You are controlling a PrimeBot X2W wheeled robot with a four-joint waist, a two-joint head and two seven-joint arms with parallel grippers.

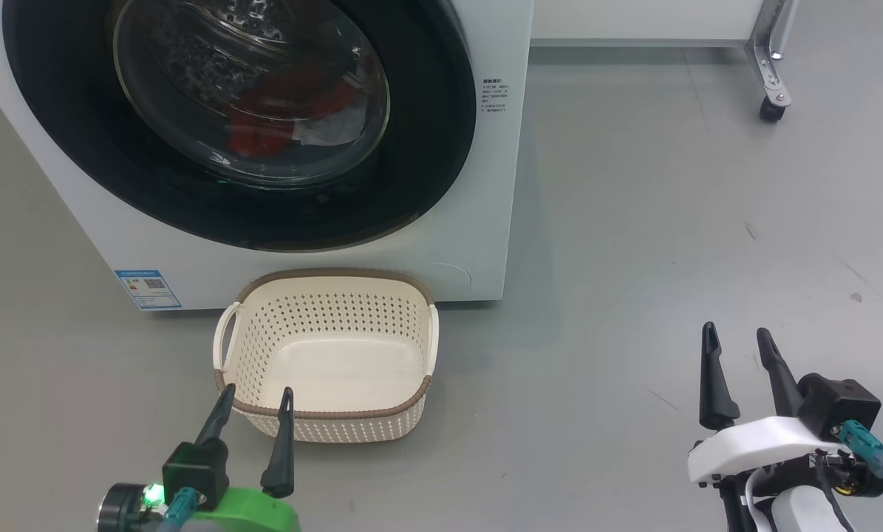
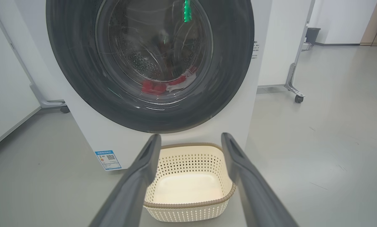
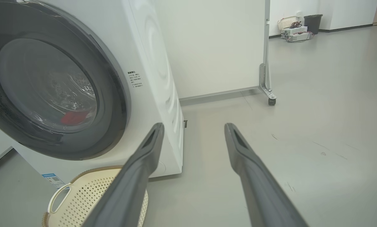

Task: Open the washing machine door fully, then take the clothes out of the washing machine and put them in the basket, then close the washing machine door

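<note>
We've both hands released, empty: left hand [image 1: 258, 390] near the basket [image 1: 323, 411] rim, right hand [image 1: 735, 330] well apart. Beyond, washing machine door [image 1: 426, 148] shut w/ clothes [image 1: 264, 137] behind glass; basket parked below, prob. to catch them.

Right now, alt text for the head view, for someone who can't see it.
White washing machine, its black-rimmed door shut, red clothes visible through the glass; an empty cream basket sits on the floor before it. The open left end effector is near the basket's front rim, the open right end effector far right.
</note>
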